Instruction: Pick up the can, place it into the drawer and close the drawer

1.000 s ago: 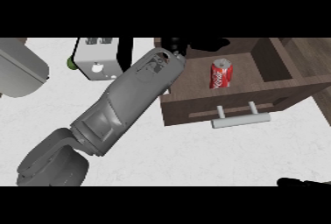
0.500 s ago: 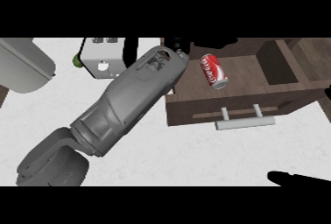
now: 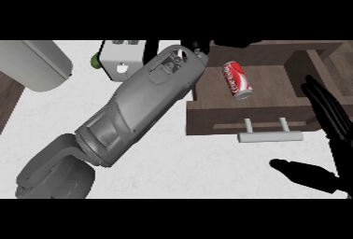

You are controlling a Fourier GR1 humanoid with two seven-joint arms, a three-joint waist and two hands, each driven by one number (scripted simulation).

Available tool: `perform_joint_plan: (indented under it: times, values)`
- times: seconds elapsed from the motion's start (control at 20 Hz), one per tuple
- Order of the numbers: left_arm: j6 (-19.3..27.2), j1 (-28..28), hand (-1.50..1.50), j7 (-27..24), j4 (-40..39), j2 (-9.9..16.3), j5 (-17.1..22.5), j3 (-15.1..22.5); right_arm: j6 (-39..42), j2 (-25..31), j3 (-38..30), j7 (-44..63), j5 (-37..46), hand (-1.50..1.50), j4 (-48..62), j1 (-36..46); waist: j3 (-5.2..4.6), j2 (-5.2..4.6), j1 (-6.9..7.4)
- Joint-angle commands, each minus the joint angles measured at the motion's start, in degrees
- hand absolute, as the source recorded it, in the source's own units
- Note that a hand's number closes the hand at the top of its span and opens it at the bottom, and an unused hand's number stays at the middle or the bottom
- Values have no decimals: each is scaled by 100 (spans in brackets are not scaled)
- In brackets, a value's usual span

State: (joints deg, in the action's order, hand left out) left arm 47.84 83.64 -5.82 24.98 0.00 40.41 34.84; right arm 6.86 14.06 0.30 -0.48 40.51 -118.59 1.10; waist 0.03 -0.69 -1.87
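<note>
Right hand [image 3: 324, 140] has risen further into view at the right edge, fingers straight and open beside the open brown wooden drawer [image 3: 207, 123], where the red cylindrical soda can [image 3: 237, 80] lies; left hand's fingers can't be told.

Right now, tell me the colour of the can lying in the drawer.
The can is red with white lettering and silver ends, seen in the head view.
</note>
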Motion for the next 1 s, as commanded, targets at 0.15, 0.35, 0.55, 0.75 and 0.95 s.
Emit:
perform_joint_plan:
  times: [0.15, 0.35, 0.55, 0.75, 0.95]
  values:
    - [-147, -223, -150, 20, 270, 231, -55, -130, -563, 69, 465, -153, 1417, -150, 1300, 353, -2, 43, 220]
    - [-77, -504, -150, 279, 685, 492, -246, -16, -1026, -197, 643, -24, 1956, -150, 2001, 557, -2, 78, 297]
    - [78, -409, -150, 924, 1069, 821, -462, 85, -1747, -591, 652, -142, 2157, -150, 2813, 704, 1, 91, 316]
    - [-16, -779, -150, 1170, 1819, 1187, -587, 196, -2179, -550, 192, -399, 2056, -150, 3942, 1285, 1, 111, 479]
    - [-23, -840, -150, 1549, 2192, 1534, -712, 132, -2521, -641, 170, -486, 2281, -150, 4685, 1634, 2, 88, 397]
